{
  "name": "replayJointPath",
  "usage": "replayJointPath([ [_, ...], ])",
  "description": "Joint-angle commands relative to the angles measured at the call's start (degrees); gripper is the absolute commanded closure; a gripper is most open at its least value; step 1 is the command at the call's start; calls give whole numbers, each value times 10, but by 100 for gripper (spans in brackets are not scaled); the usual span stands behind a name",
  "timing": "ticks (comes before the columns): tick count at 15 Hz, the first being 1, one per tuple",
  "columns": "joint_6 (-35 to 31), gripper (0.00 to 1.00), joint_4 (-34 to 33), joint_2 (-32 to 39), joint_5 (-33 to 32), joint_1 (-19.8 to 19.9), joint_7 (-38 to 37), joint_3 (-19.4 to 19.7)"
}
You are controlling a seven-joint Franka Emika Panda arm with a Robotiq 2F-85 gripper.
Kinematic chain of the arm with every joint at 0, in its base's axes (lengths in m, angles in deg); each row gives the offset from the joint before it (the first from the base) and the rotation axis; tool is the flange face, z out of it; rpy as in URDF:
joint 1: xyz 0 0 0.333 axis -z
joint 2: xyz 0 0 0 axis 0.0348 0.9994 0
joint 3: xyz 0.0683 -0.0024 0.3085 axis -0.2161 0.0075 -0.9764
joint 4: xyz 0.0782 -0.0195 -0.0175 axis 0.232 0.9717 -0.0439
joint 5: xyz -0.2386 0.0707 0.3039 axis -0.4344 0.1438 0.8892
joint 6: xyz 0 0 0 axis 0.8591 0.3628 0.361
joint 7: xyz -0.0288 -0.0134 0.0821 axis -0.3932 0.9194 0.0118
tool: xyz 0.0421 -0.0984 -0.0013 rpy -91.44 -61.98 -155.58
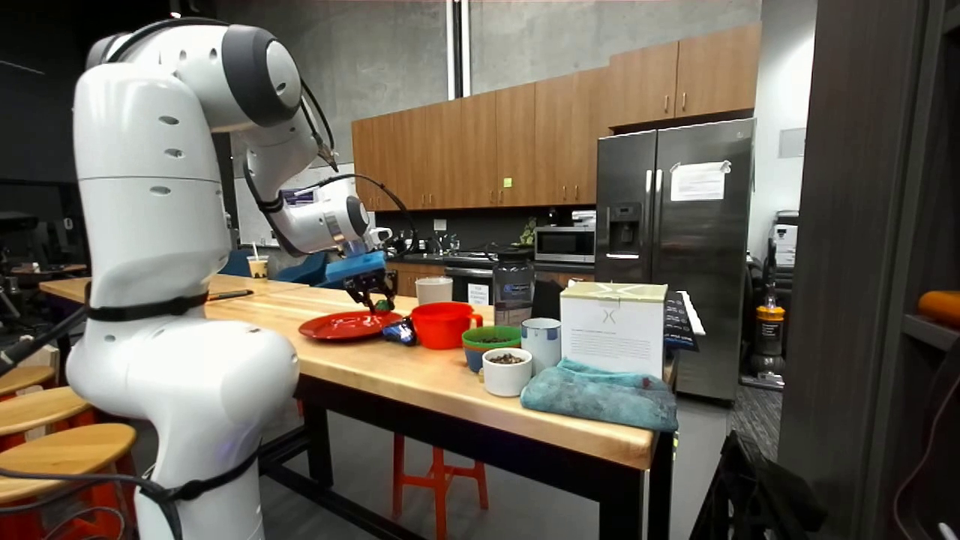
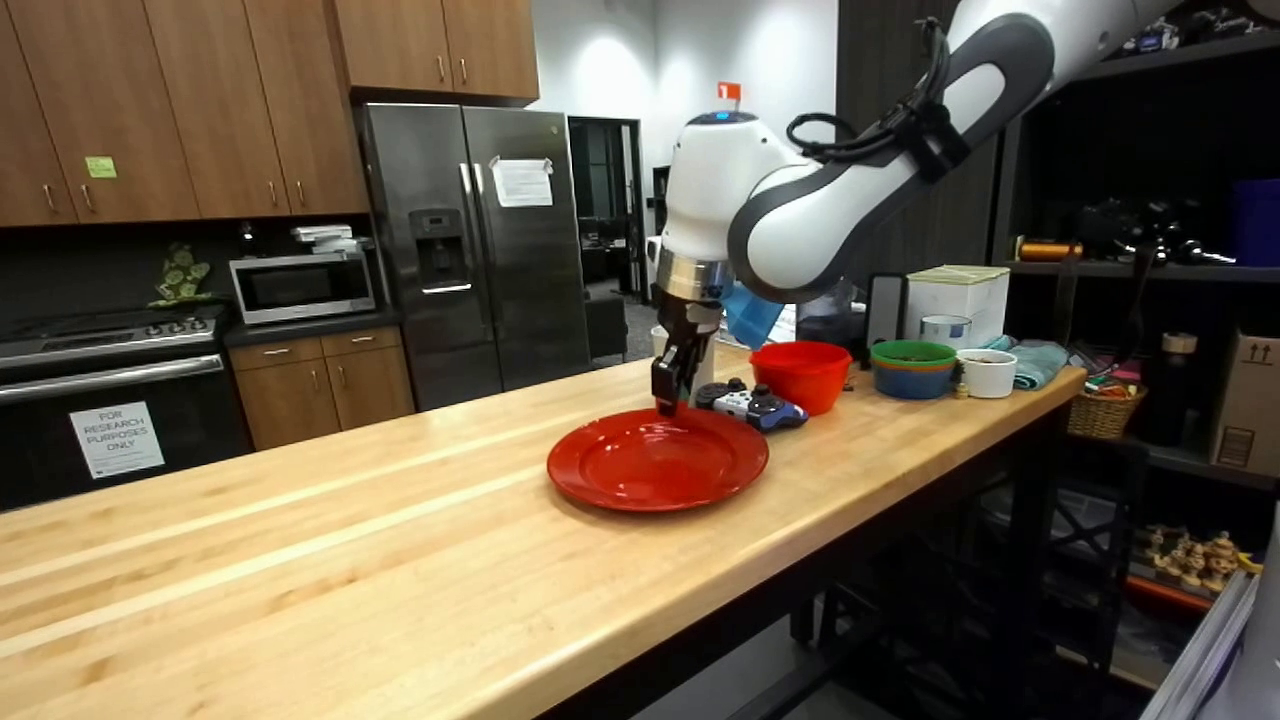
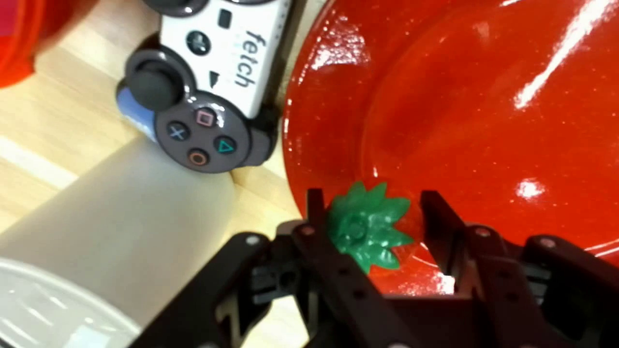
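In the wrist view, the green leafy piece [image 3: 370,232] is inside my pincer [image 3: 373,208], which is closed around it, only part way because of its width. What is under the leaves, I cannot separate well from the red behind. It is above the rim of the red plate [image 3: 474,145], which lies flat on the bench [image 2: 400,560], nearer to the long edge on my own side. Just beside the plate lies the game controller [image 3: 213,87], with the word "fetch". Near it stands the tall white cup [image 3: 164,208], farther from that edge, and the red bowl with a handle [image 1: 439,328]. Toward the bench's short edge stand the green bowl [image 2: 905,362] and the small white cup [image 1: 507,379]. The bluish towel [image 1: 600,397] lies at the corner.
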Motion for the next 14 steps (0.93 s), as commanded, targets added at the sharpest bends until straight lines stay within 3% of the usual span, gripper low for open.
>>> replayJointPath([
  [1, 40, 74, 1, -34, -2, 8, 7, 11],
  [4, 65, 74, 0, -51, -8, 15, 5, 16],
  [10, 111, 74, 0, -88, -89, 50, -54, 22],
  [14, 175, 74, 6, -113, -123, 71, -95, 23],
])
